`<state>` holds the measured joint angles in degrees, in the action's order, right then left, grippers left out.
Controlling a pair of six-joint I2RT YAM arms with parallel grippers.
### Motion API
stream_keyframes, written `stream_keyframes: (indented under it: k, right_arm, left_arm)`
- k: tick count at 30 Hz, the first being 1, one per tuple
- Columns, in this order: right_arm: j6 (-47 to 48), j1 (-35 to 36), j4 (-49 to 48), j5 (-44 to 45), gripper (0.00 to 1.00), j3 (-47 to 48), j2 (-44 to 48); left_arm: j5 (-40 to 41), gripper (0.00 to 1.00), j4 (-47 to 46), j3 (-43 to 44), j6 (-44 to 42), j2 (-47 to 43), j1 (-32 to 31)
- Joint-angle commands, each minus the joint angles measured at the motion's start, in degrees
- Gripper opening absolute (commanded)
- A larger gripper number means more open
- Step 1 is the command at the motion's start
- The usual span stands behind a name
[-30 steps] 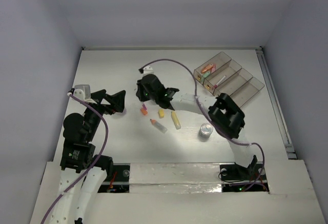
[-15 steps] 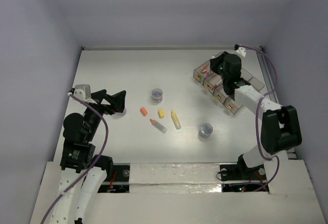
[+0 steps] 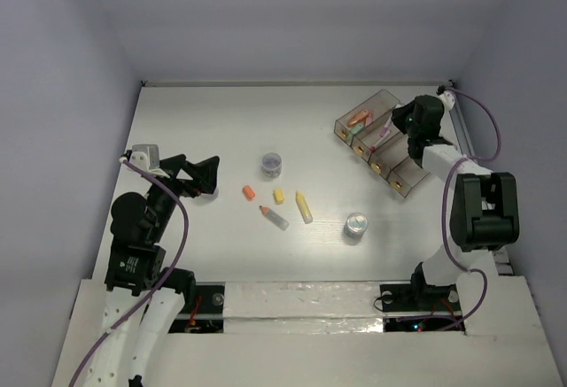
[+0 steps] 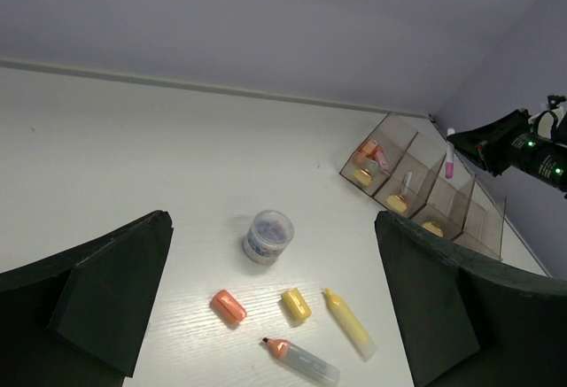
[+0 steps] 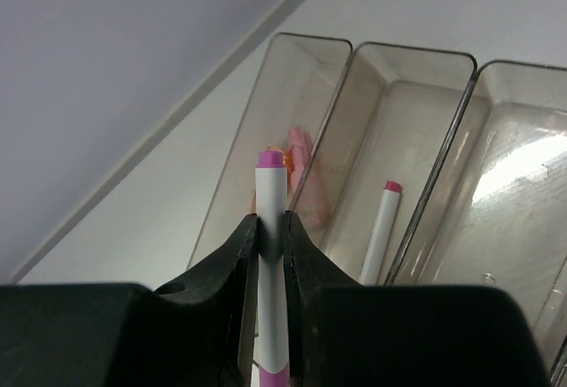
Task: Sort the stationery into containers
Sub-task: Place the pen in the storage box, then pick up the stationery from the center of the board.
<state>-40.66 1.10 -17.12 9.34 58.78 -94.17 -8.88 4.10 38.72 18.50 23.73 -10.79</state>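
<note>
Sorting partly done: the containers (image 3: 396, 150) hold pink, orange and green markers (image 5: 299, 164) and a thin white pen (image 5: 381, 228), while six items lie unsorted on the tabletop (image 3: 195, 121) — purple tin (image 3: 272, 165), silver tin (image 3: 356, 225), yellow marker (image 3: 304, 207), orange-tipped marker (image 3: 274, 217), orange bit (image 3: 249, 192) and yellow bit (image 3: 278, 196). Right tool (image 5: 271, 228) is clamped on a pink-capped pen (image 5: 271, 192), its cap projecting past the tips above the bins' far end. Left tool (image 3: 211, 177) gapes wide, empty, well apart.

Noted: left tool (image 4: 271, 223) spread wide above the bench (image 4: 133, 139). Framed between: round tin (image 4: 267, 236), orange bit (image 4: 229, 305), yellow bit (image 4: 296, 304), yellow marker (image 4: 347, 322), orange-tipped pen (image 4: 299, 360). Far right: bins (image 4: 425, 197) (right tool (image 4: 461, 145) pinches a pink-ended pen (image 4: 450, 155) over them).
</note>
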Motion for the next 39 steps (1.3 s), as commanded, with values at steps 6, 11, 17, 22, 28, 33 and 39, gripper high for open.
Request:
stream_keyframes:
  k: [6, 11, 17, 22, 28, 33, 39]
  right_arm:
    - [-3.1, -1.37, -1.59, -3.81, 0.09, 2.39, -5.85]
    - [-3.81, -1.37, -1.33, -3.37, 0.2, 2.74, -7.43]
    - [-3.54, -1.37, -0.98, -2.49, 0.46, 2.21, -6.99]
    - [-1.88, -1.37, -0.98, -3.02, 0.54, 1.6, -5.24]
    - [2.86, -0.23, -6.78, -15.3, 0.43, -1.57, 1.52]
    - [12.59, 8.54, -0.56, -20.94, 0.17, 4.31, 2.06]
    - [23.5, 23.31, 13.51, -22.62, 0.3, 16.69, -4.43]
  left_arm:
    - [-1.05, 0.99, -3.22, 1.36, -0.22, 0.71, 0.33]
    - [-1.05, 0.99, -3.31, 1.45, -0.31, 0.62, 0.33]
    - [-1.4, 0.99, -3.39, 1.45, -0.22, 0.62, 0.33]
    - [-1.31, 0.99, -3.31, 1.36, -0.22, 0.44, 0.33]
    - [-1.14, 0.99, -3.4, 1.36, -0.13, 0.36, 0.33]
    - [-1.05, 0.99, -3.4, 1.36, -0.04, 0.09, 0.85]
    - [-1.05, 0.99, -3.4, 1.36, -0.04, 0.09, 1.38]
